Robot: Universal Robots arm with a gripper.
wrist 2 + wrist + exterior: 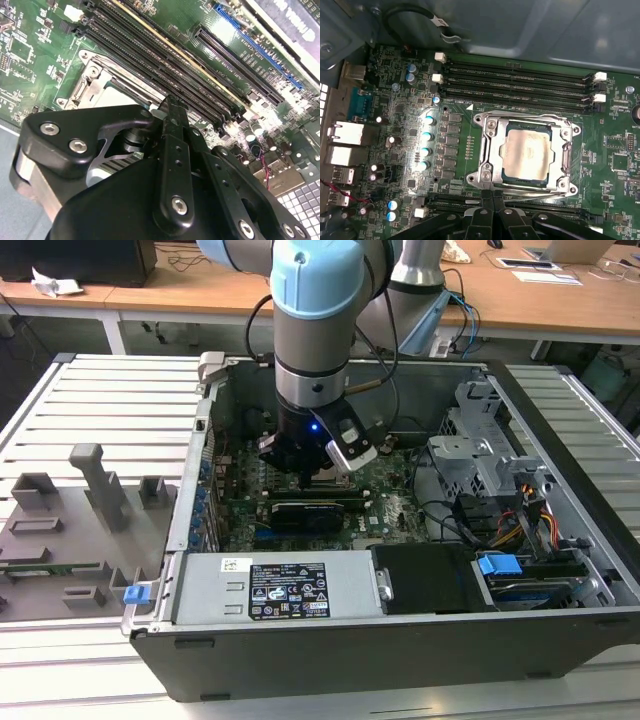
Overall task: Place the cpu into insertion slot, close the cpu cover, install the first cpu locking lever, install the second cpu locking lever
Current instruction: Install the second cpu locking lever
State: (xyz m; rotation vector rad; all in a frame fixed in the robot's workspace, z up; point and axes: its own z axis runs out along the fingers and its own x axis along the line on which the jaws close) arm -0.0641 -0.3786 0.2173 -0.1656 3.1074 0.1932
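Note:
The cpu (527, 152), a pale silver square chip, lies flat in the insertion slot (488, 127) on the green motherboard. The cpu cover (490, 150), a silvery frame plate, lies down around the chip, whose top shows through the cut-out. A thin metal lever rod (535, 189) runs along the socket edge nearest my fingers. In the first wrist view my gripper (493, 194) is shut, its two black fingertips pressed together right at that edge of the socket, nothing visible between them. In the exterior view the gripper (308, 472) reaches down into the open computer case. The socket's corner (92, 75) shows beyond the gripper body.
Long black memory slots (520, 82) run beside the socket's far side. Silver capacitors (427, 135) and rear ports (347, 132) sit further off. In the case stand a graphics card (305, 512), a power supply (285, 590) and a drive cage (480, 455). Grey fixtures (70, 530) lie outside, on the exterior view's left.

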